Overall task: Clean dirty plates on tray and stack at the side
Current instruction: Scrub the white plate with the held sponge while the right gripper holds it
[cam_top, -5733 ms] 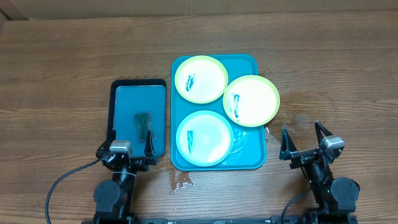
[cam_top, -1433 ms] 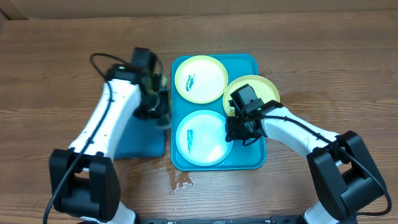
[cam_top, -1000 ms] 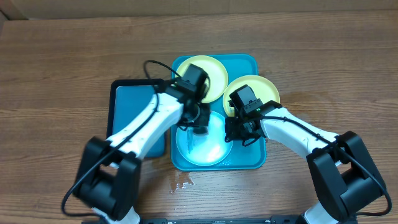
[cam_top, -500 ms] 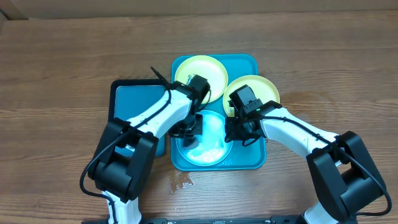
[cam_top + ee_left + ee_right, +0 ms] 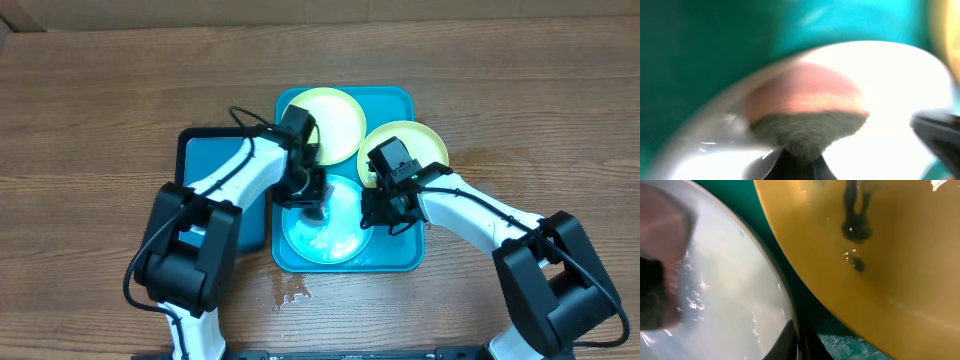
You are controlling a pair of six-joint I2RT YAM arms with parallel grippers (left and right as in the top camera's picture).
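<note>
While on the tray, front plate beneath both jaws.

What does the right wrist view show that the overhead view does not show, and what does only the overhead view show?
Only right wrist: the dark smear on the right plate, and a pink sponge on the wet front plate. Only overhead: the back plate, the small blue tray and the wooden table. Both: the front plate, the right plate and the teal tray.
</note>
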